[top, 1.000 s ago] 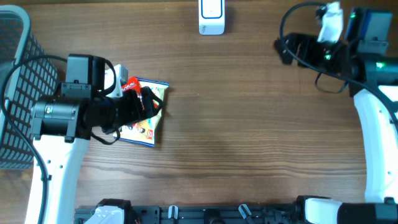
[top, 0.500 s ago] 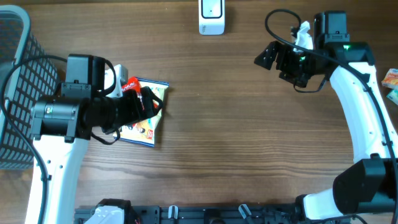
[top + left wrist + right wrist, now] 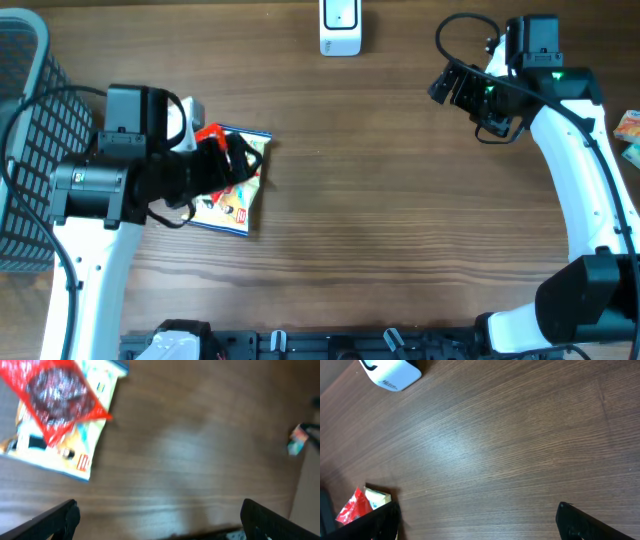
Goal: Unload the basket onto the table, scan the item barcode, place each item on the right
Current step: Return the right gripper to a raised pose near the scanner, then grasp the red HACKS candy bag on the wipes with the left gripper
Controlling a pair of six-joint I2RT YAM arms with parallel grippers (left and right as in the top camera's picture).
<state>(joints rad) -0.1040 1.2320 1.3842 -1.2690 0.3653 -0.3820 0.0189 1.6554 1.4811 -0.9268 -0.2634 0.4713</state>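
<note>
A red crinkly packet (image 3: 210, 134) lies on top of a flat, colourful blue-edged package (image 3: 236, 206) at the left of the wooden table. My left gripper (image 3: 236, 166) hovers high above them, open and holding nothing. In the left wrist view the red packet (image 3: 60, 397) and the flat package (image 3: 75, 455) lie beyond my open left gripper (image 3: 160, 522). The white scanner (image 3: 341, 27) stands at the table's far edge. My right gripper (image 3: 455, 88) is open and holding nothing at the upper right, and its wrist view shows the scanner (image 3: 390, 372) and the red packet (image 3: 352, 507).
A dark mesh basket (image 3: 20, 150) stands at the left edge, beside the left arm. Small colourful items (image 3: 630, 128) lie at the right edge, one of them blurred in the left wrist view (image 3: 298, 440). Bare wood spans the middle between the arms.
My right arm swung in from the far right corner toward the table's middle, then drew back slightly. My left gripper barely moved, and about as much of the red packet shows as before.
</note>
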